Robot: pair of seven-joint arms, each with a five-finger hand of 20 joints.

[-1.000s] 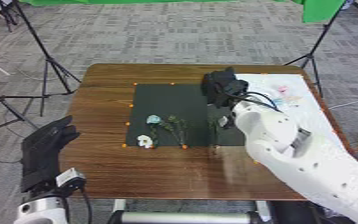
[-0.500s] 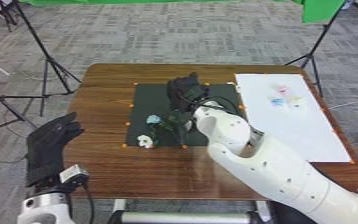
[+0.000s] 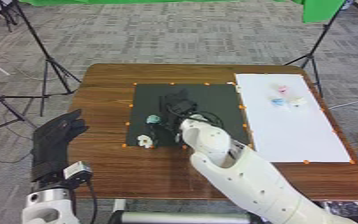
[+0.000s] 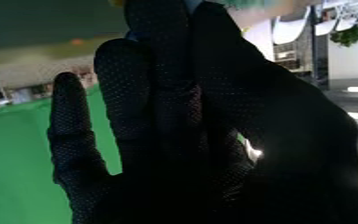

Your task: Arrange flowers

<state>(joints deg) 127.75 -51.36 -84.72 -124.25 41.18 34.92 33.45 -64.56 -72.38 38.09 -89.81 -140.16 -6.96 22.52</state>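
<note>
Right robot hand (image 3: pixel 178 103) hovers open over the dark mat (image 3: pixel 215 92), thumb near its straight fingers, likely so I can pinch a flower, though contact is unclear. The blue flower (image 3: pixel 153 119) lies toward its seven o'clock, beside the white flower (image 3: pixel 145 140).

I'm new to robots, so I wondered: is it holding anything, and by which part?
The left hand holds nothing. Whether the right hand, over the rectangular black mat, holds anything cannot be told.
</note>
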